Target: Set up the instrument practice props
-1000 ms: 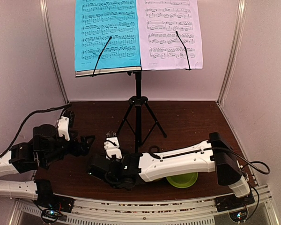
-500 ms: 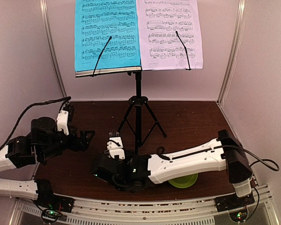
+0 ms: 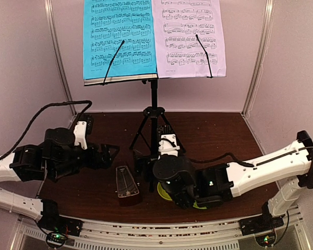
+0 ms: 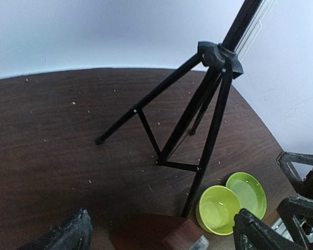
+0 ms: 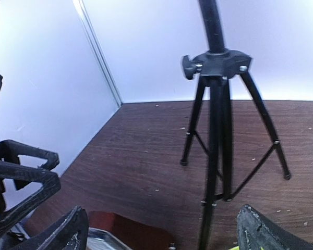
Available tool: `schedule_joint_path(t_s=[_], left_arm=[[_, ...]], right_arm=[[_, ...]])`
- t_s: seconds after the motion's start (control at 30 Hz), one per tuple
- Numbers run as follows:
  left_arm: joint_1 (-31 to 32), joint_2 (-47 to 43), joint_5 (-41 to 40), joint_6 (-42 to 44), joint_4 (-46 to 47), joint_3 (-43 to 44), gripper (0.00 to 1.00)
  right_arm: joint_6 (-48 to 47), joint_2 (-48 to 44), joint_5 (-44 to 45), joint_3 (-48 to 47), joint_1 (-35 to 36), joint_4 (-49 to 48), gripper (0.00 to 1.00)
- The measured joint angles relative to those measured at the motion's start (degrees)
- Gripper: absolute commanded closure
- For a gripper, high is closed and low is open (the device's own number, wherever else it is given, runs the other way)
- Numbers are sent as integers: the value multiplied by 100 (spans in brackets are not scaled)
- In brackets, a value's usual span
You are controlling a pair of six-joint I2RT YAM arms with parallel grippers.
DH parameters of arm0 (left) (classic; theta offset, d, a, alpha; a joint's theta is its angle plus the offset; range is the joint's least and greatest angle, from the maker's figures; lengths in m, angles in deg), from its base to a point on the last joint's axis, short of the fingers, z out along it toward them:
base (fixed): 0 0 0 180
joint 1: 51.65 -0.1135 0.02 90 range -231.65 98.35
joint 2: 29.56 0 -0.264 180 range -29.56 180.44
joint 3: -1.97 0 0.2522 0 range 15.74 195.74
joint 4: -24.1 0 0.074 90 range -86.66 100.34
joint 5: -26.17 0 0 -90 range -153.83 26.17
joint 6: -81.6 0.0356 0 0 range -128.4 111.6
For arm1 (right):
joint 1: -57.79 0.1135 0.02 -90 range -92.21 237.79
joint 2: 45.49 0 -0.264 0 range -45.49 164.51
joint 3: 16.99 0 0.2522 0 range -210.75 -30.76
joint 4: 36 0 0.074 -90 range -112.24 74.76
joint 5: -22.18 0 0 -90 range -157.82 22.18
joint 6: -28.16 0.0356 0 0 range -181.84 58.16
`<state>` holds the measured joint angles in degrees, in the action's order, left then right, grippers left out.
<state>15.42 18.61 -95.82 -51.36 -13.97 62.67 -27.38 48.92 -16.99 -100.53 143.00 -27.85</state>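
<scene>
Metronome (image 3: 127, 182) still has to be stood up: left end effector (image 3: 112, 151), fingers apart and empty, sits left of the music stand (image 3: 154, 99) legs; metronome's lying front-left of them; right end effector (image 3: 142, 165), apart too, beside it. Next: move the left end effector in toward the metronome.

Only printed music notation on the cyan sheet (image 3: 119, 39) and the lilac sheet (image 3: 189, 37), upper centre; no legible words.

We see a lime-green bowl (image 4: 217, 209) touching a lime-green plate (image 4: 249, 190) (the bowl overlaps its rim) on a dark wooden table (image 4: 52, 156) flecked with pale specks.
</scene>
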Motion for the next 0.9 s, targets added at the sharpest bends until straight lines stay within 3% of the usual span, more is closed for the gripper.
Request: schedule_joint_path(t_s=[0.2, 0.43, 0.9], left_arm=[[715, 1279, -308, -1471, -595, 704, 5], [870, 2240, -393, -2833, -1397, 1158, 13], [879, 3112, -402, -3895, -1987, 1156, 23]], right_arm=[[-168, -332, -52, 721, -144, -201, 0], [2, -872, -560, 1458, -544, -455, 0], [149, -1075, -756, 1810, -601, -850, 0]])
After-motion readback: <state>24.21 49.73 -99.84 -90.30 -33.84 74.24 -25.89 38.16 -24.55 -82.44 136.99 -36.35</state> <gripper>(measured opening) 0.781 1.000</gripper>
